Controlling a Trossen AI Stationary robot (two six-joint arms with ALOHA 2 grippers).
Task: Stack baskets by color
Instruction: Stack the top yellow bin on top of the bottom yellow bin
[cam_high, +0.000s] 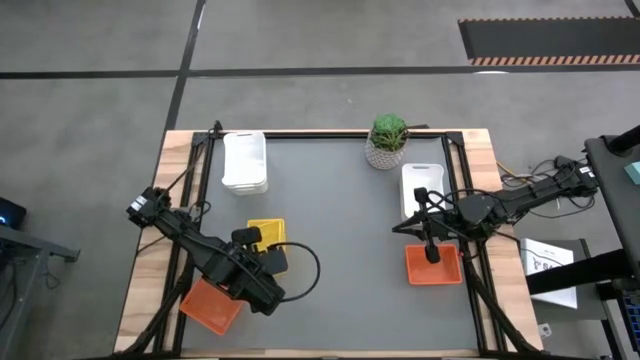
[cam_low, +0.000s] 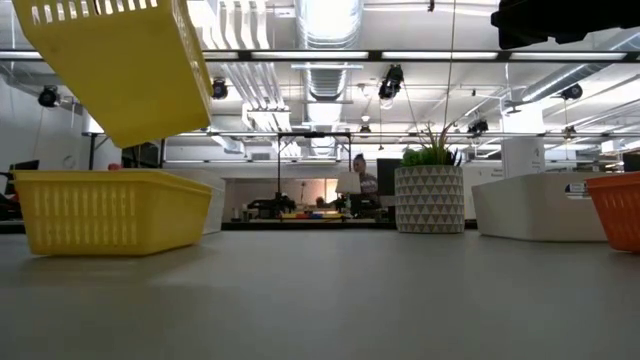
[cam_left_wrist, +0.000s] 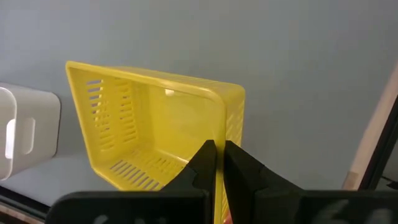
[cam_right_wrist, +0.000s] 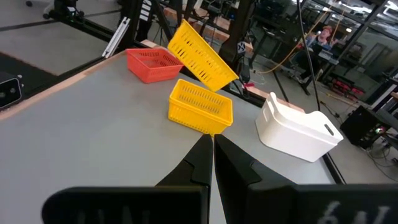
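My left gripper is shut on a yellow basket and holds it in the air, tilted, above a second yellow basket that stands on its base on the table. In the low view the held basket hangs over the standing one. An orange basket lies near the front left. White baskets stand at the far left. My right gripper waits shut and level at the right, between a white basket and an orange basket. My left gripper pinches one side wall of the yellow basket at its rim, one finger inside the basket and one outside. The fingers come steeply from above. The basket hangs tilted below them, clear of the table and of the yellow basket beneath.
A green potted plant in a patterned white pot stands at the far edge, right of the middle. The middle of the grey tabletop is bare. Wooden strips and black frame rails border the table on both sides.
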